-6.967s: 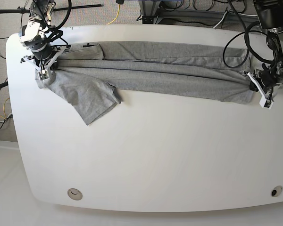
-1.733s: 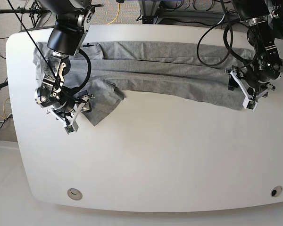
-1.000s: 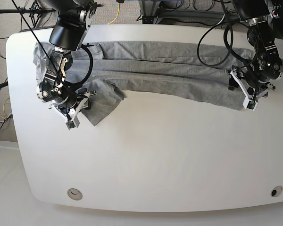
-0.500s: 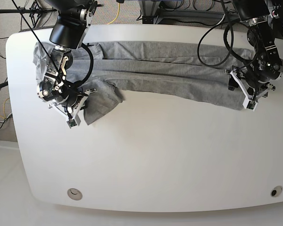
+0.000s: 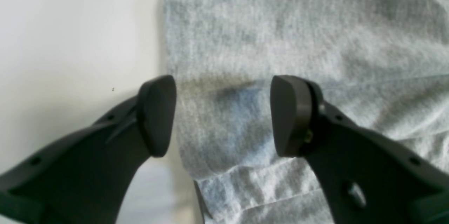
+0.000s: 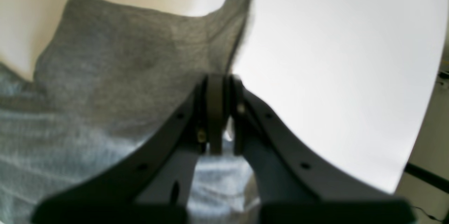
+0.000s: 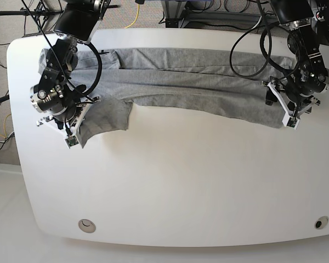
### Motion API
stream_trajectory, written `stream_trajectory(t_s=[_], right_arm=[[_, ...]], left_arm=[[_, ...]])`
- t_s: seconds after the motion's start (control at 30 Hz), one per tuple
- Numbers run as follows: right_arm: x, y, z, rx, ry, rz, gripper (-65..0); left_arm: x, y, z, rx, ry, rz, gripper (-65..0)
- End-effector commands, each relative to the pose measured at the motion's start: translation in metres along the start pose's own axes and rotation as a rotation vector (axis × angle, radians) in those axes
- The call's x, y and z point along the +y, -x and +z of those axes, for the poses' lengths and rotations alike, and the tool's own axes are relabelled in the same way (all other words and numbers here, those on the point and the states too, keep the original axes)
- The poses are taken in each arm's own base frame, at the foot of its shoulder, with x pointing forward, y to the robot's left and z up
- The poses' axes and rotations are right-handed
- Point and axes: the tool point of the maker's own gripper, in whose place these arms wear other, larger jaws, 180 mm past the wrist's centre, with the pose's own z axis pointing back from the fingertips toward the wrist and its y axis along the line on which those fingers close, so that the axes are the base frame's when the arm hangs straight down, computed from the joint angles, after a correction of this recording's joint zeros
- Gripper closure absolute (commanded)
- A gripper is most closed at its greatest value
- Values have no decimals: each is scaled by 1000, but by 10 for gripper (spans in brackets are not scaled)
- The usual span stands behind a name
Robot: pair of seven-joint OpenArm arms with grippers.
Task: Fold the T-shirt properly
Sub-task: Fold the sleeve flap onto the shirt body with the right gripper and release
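Note:
The grey T-shirt [image 7: 192, 82] lies folded into a long band across the far half of the white table [image 7: 181, 186]. Its sleeve [image 7: 104, 118] sticks out toward me at the band's left end. My right gripper [image 7: 71, 137] is shut on the sleeve's outer edge; in the right wrist view the right gripper [image 6: 219, 83] pinches the sleeve [image 6: 115, 73], which rises a little off the table. My left gripper [image 7: 288, 114] stands open at the band's right end. In the left wrist view the left gripper [image 5: 224, 115] hovers over the T-shirt's [image 5: 298, 34] corner, holding nothing.
Black cables [image 7: 252, 44] loop from the arm at the far right. Two round fittings [image 7: 86, 225] sit in the table's near corners. Bare white tabletop fills the near half, and the table's left edge [image 7: 13, 109] runs close to the right arm.
My right gripper has shut on the sleeve's edge and dragged it to the left, so the sleeve now lies shorter and bunched nearer the arm. The left arm has moved a little and opened its gripper.

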Motion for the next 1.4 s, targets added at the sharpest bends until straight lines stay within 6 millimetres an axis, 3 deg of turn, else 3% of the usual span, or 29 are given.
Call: stream_trajectory(t_s=[0.0,0.27,0.73,1.0,1.37], right_arm=[[-7,-9,15,-31,43,19,-29],[-1,14,33,-1,70,49,-29],[16,74,39,130,37,65,-29],[-7,101,49,179,98,-5,-29],[-30,134,64,248,166,-75,-29]], left_arm=[[7,-13,5,-37,-17,-11,-400],[7,-14,5,-39,-17,-11,-400],[7,-19,5,-72,-17,-9,-400],[6,-22,4,-95,-15,-7,-400],[5,0,-12,-29,17,35,-400]])
